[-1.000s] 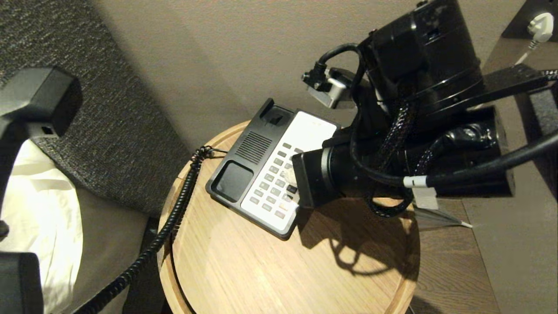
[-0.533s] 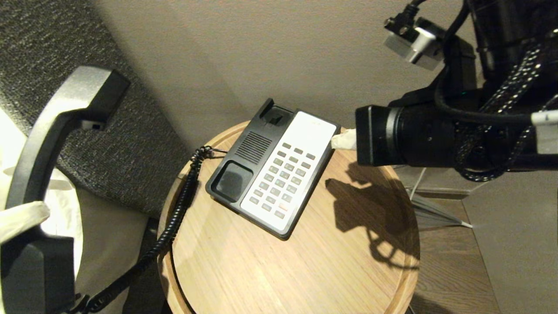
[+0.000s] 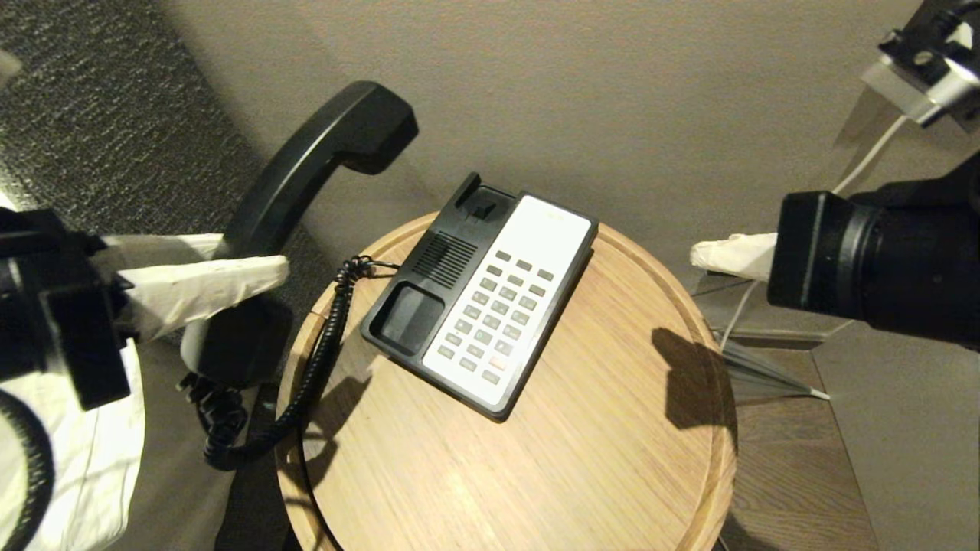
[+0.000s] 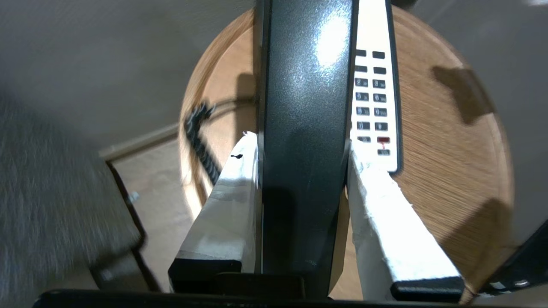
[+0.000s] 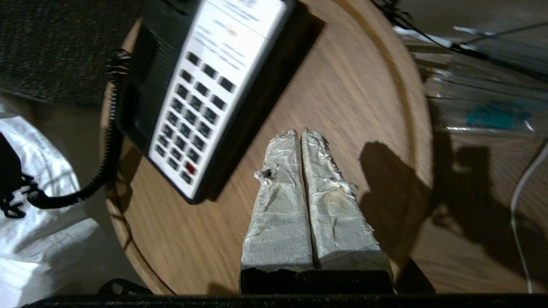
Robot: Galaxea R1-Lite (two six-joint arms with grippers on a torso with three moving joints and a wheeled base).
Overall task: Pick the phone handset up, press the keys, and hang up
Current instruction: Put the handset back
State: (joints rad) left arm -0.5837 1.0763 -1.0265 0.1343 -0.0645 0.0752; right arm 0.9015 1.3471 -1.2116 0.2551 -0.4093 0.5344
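Right, head view: left gripper [image 3: 230, 268] is clamped across the straight mid-bar of the phone handset [image 3: 306, 164], holding it in the air off the table's left edge, well apart from the empty cradle on the phone base [image 3: 478, 295]. Handset looks like rigid moulded plastic, probably light, glossy so likely slick under the wrapped fingers; the mid-bar is the sensible place to hold, since the bulging ends would wedge the jaws. The coiled cord [image 3: 306, 375] hangs slack from the lower end and will probably tug sideways on any swing. The lower end shows below the gripper fingers, in plain view. Right gripper [image 3: 723, 255] is over the right part of the round table [image 3: 612, 474], holding nothing. Left wrist view: white fingers [image 4: 227, 192] press both flanks of the handset [image 4: 306, 107], which blocks the left part of the keypad [image 4: 371, 98] and all of the cradle; both handset ends are cut off. Right wrist view: fingers [image 5: 280, 192] are pressed together, empty, hanging over bare wood beside the phone base [image 5: 201, 90]; key labels are unreadable and the handset is only partly in this view, at the left edge.
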